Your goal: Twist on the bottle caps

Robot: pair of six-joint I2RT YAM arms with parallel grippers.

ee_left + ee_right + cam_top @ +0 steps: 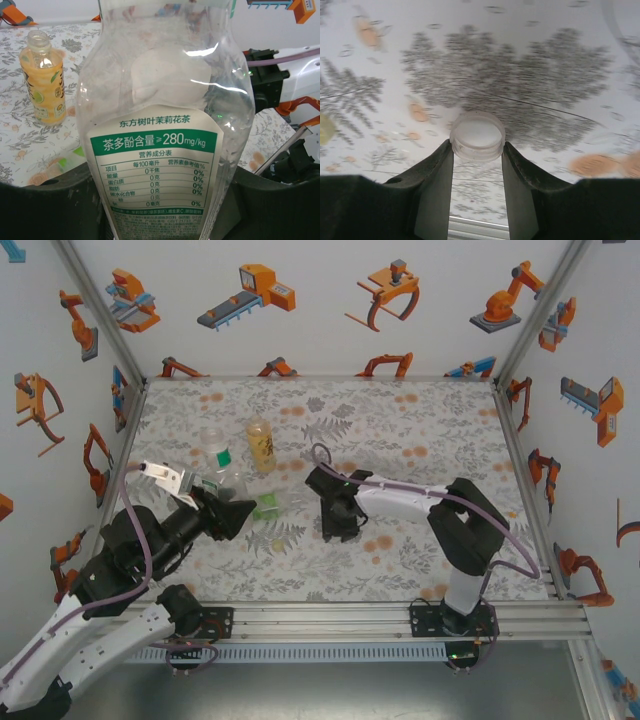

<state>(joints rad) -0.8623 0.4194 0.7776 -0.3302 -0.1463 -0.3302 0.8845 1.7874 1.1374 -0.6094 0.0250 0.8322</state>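
My left gripper [232,510] is shut on the lower part of the slim clear bottle [165,100] with a white-green label, which stands up out of the jaws [217,452]. The amber bottle [261,443] with a yellow label stands upright just behind it, its neck open [39,42]. The squat green-tinted bottle [270,505] lies on the table between the two grippers. My right gripper [477,147] is shut on a pale translucent bottle cap [477,136], pinched at the fingertips with its open side towards the camera. In the top view that gripper [336,518] hangs low over the table's middle.
The patterned table [420,430] is walled in on three sides, with a metal rail [400,615] along the near edge. A small yellowish round thing [277,543], perhaps another cap, lies in front of the green bottle. The right arm [295,65] stands well to the right of the held bottle.
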